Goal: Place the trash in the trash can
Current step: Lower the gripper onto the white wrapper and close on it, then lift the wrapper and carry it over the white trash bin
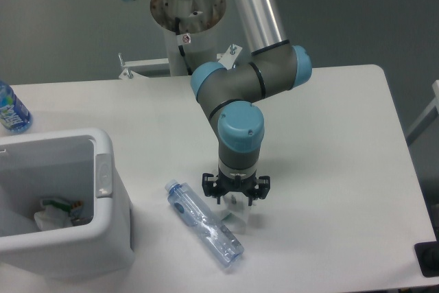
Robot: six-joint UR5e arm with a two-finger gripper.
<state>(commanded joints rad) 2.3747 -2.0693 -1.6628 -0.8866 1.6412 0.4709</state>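
**Gripper low beside the bottle**

At the lower left stands the white trash can (103, 169), crumpled scraps inside. Just right of it, the clear crushed bottle (204, 224) lies diagonally on the table (329, 169). At lower centre the gripper (236, 212) points down beside the bottle; its opening cannot be made out.

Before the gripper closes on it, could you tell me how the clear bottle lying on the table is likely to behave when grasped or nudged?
The clear bottle looks empty, so probably light. Lying on its side, it may roll if nudged. Its thin clear walls would likely give under the gripper.
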